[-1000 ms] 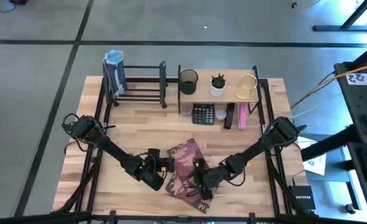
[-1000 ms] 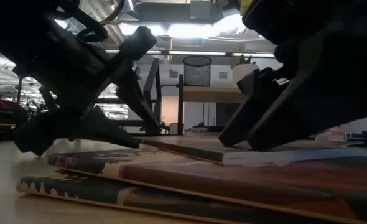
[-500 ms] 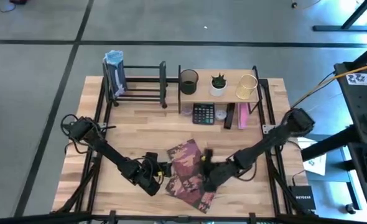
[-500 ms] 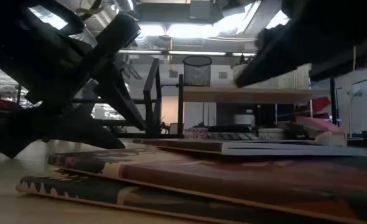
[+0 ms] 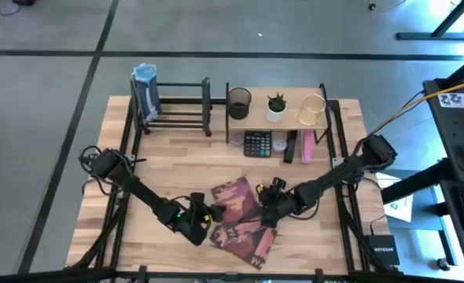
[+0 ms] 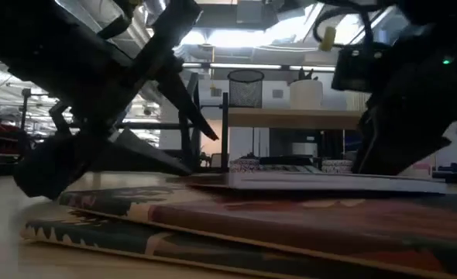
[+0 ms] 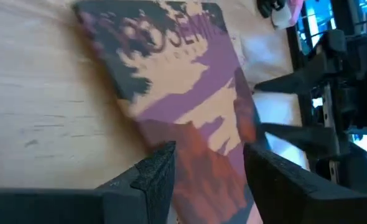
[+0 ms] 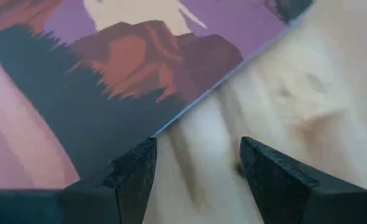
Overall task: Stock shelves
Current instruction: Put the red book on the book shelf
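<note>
A few thin books lie stacked near the table's front middle. The top book [image 5: 233, 196] has a purple and orange cover [image 7: 183, 93] and lies flat on the lower books [image 6: 213, 225]. My left gripper [image 5: 206, 214] is open at the stack's left side, fingers low over the cover. My right gripper [image 5: 265, 206] is open at the top book's right edge [image 8: 190, 106]; one finger is over the cover, the other over bare wood. The black rack [image 5: 181, 110] and the wood-board shelf [image 5: 292, 119] stand at the far edge. My left gripper reaches level from the table's left, its lower finger [image 6: 163, 159] close to the top book's left edge [image 6: 194, 180]; I cannot tell whether it touches. My right gripper stands over the top book's right end [image 6: 414, 183], slanting down; I cannot tell whether it touches.
A bluish book [image 5: 145, 93] stands upright at the rack's left end. On the board shelf are a black mesh cup [image 5: 238, 102], a small potted plant [image 5: 276, 104] and a gold wire basket [image 5: 313, 110]. A calculator [image 5: 256, 144] and small items lie under it.
My right gripper has risen off the top book and gone toward the table's far edge, now at the book's right edge. The top book, tilted a second ago, now lies level on the stack. My left gripper has stayed at the stack's left side.
</note>
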`<state>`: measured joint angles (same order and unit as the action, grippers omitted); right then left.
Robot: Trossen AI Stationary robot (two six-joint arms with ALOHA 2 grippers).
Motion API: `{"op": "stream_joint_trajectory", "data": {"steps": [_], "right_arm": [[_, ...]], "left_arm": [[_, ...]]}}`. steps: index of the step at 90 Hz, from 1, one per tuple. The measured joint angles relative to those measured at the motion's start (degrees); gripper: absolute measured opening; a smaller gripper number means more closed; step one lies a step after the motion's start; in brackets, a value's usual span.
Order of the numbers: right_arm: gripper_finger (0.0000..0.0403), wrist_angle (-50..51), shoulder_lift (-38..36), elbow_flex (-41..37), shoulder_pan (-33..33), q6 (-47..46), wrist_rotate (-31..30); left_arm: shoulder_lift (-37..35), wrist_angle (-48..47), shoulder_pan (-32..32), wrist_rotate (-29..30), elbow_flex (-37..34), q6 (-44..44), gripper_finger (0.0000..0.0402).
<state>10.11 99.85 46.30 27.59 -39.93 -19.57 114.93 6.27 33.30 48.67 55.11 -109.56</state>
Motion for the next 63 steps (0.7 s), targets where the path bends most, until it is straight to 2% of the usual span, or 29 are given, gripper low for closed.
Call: {"op": "stream_joint_trajectory", "data": {"steps": [26,48,63], "right_arm": [[0.0218,-1.6,0.5,0.0,0.1,2.2,-0.2],[0.0218,-3.2,0.6,0.0,0.1,3.2,-0.3],[0.0218,-4.1,0.6,0.0,0.1,4.0,-0.3]], "left_arm": [[-2.9,-2.6,2.1,-6.7,-0.3,2.8,0.0204],[-12.7,-17.5,2.5,-12.7,-0.7,2.8,0.0206],[-15.2,-24.7,3.4,-17.9,-0.6,-2.7,0.0206]]}}
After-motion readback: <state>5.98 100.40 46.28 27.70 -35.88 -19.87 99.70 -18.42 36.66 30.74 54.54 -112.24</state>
